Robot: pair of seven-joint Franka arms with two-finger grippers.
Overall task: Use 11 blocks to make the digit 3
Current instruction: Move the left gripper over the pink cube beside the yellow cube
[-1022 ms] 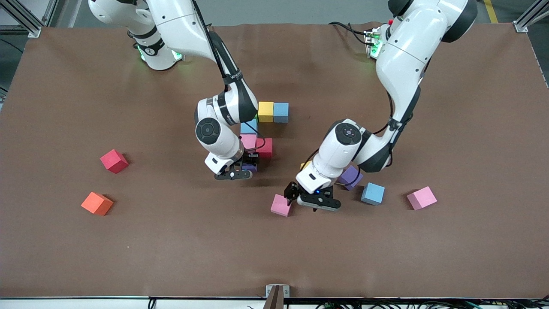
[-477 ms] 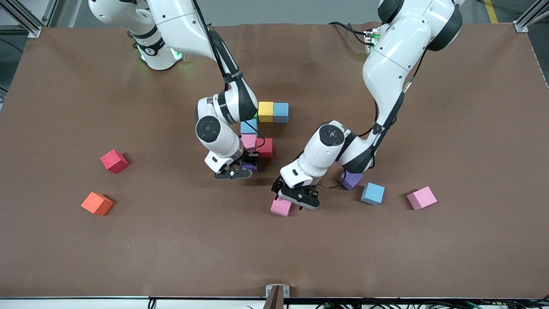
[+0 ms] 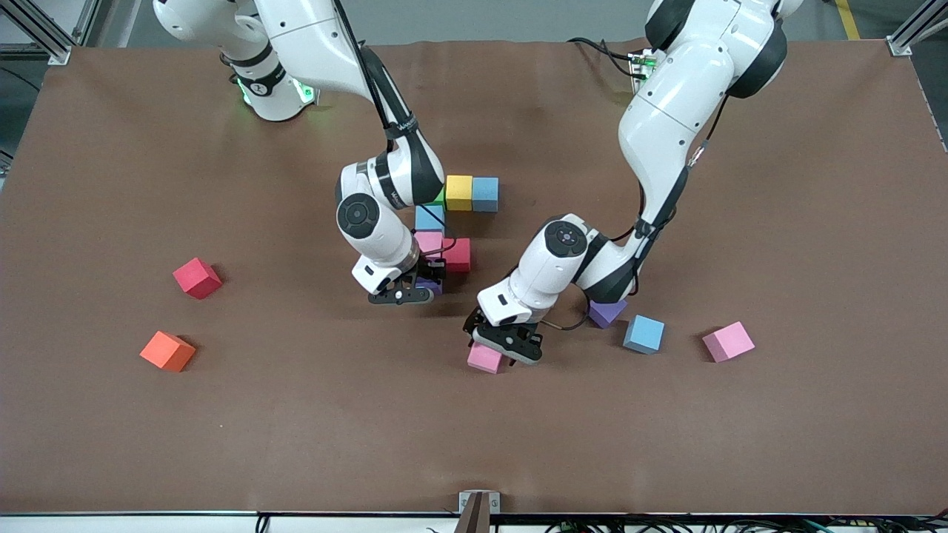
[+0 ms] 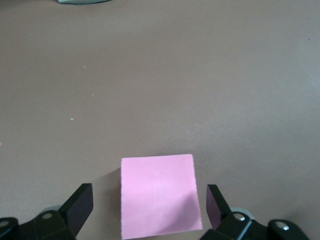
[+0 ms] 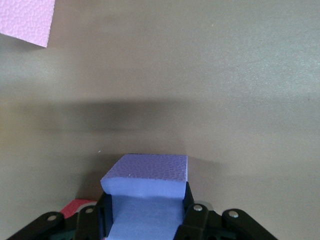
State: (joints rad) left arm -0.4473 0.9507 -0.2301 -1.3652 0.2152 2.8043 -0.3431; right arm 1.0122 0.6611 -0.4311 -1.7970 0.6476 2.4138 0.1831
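Note:
The partial figure stands mid-table: a yellow cube (image 3: 458,192), a light blue cube (image 3: 485,194), a green cube (image 3: 440,198) mostly hidden, a light blue cube (image 3: 429,218), a pink cube (image 3: 429,242) and a red cube (image 3: 458,254). My right gripper (image 3: 418,289) is shut on a purple cube (image 5: 145,187), low beside the figure's pink and red cubes. My left gripper (image 3: 498,346) is open, with its fingers (image 4: 80,206) on either side of a loose pink cube (image 4: 159,195), which also shows in the front view (image 3: 483,359).
Loose cubes: red (image 3: 196,277) and orange (image 3: 167,351) toward the right arm's end; purple (image 3: 606,313), light blue (image 3: 643,334) and pink (image 3: 728,341) toward the left arm's end. The left arm's wrist hides the table between the figure and the loose purple cube.
My left gripper has moved from beside the loose pink cube to over it, and now straddles it. The right gripper has barely moved.

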